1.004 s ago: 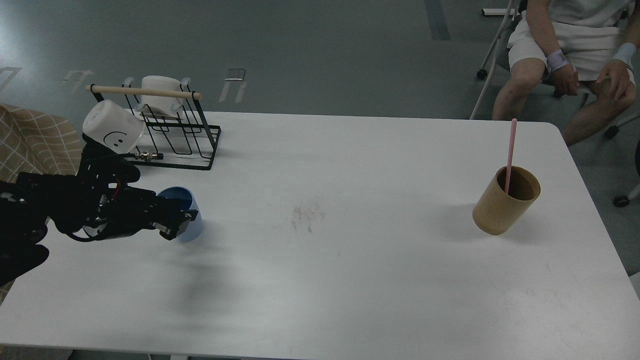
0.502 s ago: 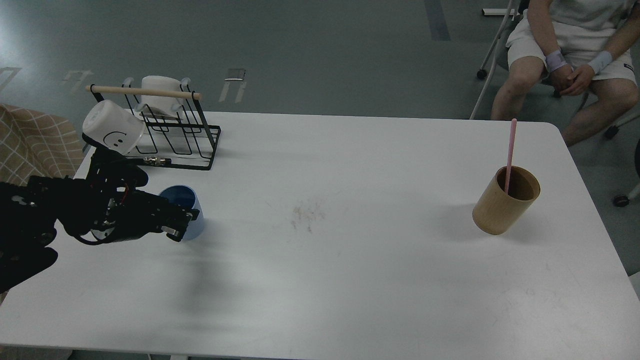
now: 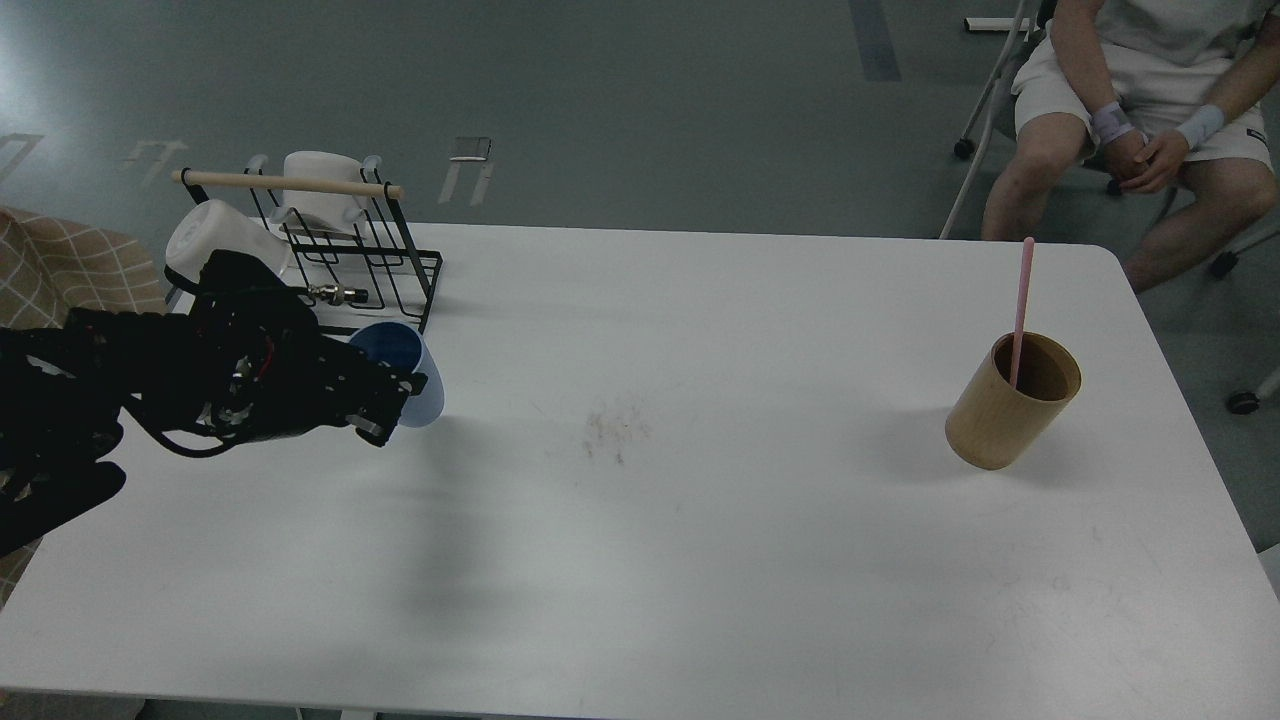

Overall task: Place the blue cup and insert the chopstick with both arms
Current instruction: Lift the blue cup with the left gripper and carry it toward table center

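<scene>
A small light-blue cup (image 3: 408,372) sits at the left side of a white table (image 3: 700,520), tilted slightly, its darker blue inside facing up and left. The left gripper (image 3: 392,405), black and bulky, covers the cup's near-left side, with one finger across the rim and another lower against the wall; the fingers are clamped on the cup. Whether the cup's base touches the table is hidden by the gripper.

Just behind the cup stands a black wire rack (image 3: 365,270) with a pale wooden rod (image 3: 288,183) across its top. A white mug (image 3: 205,240) at the rack's left end is partly hidden behind the arm. A second white cup (image 3: 318,180) sits behind the rod, partly blocked by the wires.

Far across the table, near the right edge, a tan wooden holder (image 3: 1010,405) leans slightly. A thin pink stick (image 3: 1021,300) stands in it, its lower end hidden inside.

The right arm is out of view. Beyond the table's far right corner sits a person (image 3: 1140,110), cut off above the waist by the frame.
</scene>
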Tool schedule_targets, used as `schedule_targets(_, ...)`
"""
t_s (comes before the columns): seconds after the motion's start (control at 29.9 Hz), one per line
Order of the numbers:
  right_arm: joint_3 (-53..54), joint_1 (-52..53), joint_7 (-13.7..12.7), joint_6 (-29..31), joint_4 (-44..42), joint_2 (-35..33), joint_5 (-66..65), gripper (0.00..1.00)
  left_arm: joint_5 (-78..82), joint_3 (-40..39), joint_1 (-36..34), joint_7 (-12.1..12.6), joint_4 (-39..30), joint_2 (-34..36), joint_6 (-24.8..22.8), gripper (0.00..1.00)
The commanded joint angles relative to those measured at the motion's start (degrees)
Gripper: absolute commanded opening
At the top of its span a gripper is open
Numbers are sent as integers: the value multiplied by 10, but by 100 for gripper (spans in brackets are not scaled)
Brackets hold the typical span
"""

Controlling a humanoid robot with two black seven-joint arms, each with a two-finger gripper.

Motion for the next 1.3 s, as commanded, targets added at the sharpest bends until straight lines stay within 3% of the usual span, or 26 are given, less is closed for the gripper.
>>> schedule_targets(0.0,4,-4,0,0,0,-3,0,100,0,1,-61,0,-1,-25,0,0)
schedule_targets(0.23,44,-17,0,-1,-7,-13,0,100,0,40,-153,4,3,-155,0,0)
schedule_targets(0.5,79,-46,0,0,-2,-18,3,100,18,240,-278,5,22,-256,0,0)
schedule_targets(1.07,89,-60,0,1,-4,-19,5,100,30,303,-272,12,72,-330,0,0)
schedule_targets(1.14,89,-60,0,1,-4,-19,5,100,31,304,-268,17,72,-334,0,2)
schedule_targets(1.27,89,-60,1,1,-4,-19,5,100,31,303,-265,22,72,-335,0,14)
